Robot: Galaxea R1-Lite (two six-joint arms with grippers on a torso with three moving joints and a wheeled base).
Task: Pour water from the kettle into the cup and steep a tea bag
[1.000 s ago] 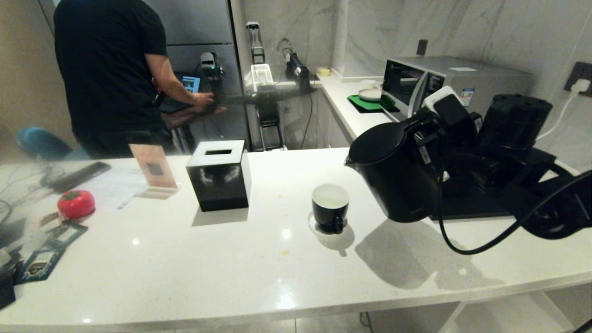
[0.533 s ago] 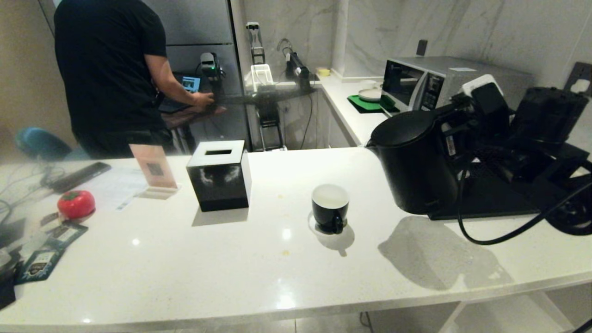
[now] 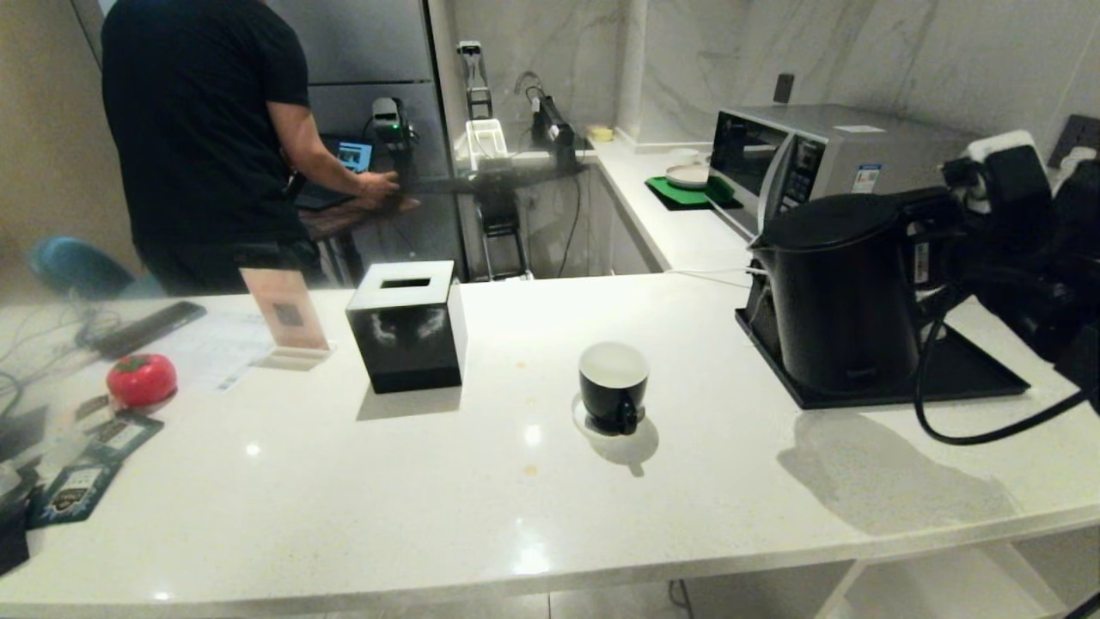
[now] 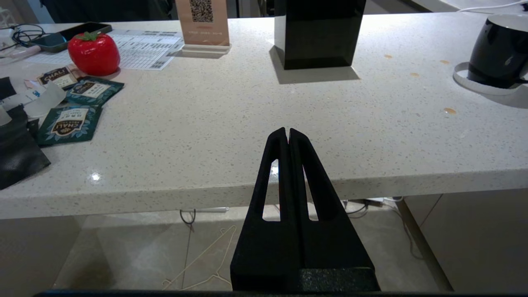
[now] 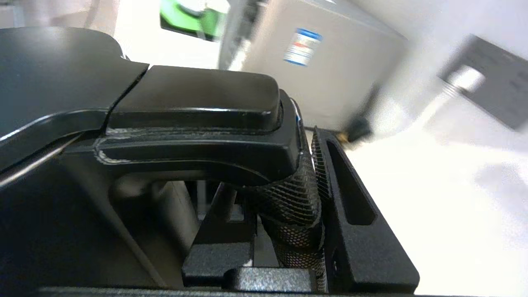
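Black kettle (image 3: 840, 292) stands upright over its tray, handle clamped in the right pincer (image 5: 305, 181).

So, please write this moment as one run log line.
right pincer: shut on kettle handle | kettle: upright over black tray | cup: on counter

This is a kitchen corner, perhaps in an office or test room. A white speckled stone desk (image 3: 481, 516) runs across the near side, and marble-look walls (image 3: 859, 52) stand behind it. At the far right sit a steel microwave (image 3: 825, 146), a black kettle (image 3: 838, 292) on a black tray (image 3: 980, 378), and a wall socket (image 3: 1078, 133). A mug (image 3: 612, 385), tea packets (image 4: 68, 123) and a tissue box (image 3: 406, 327) lie on the desk. At the far left a person (image 3: 206, 129) works at a screen (image 3: 354, 155).
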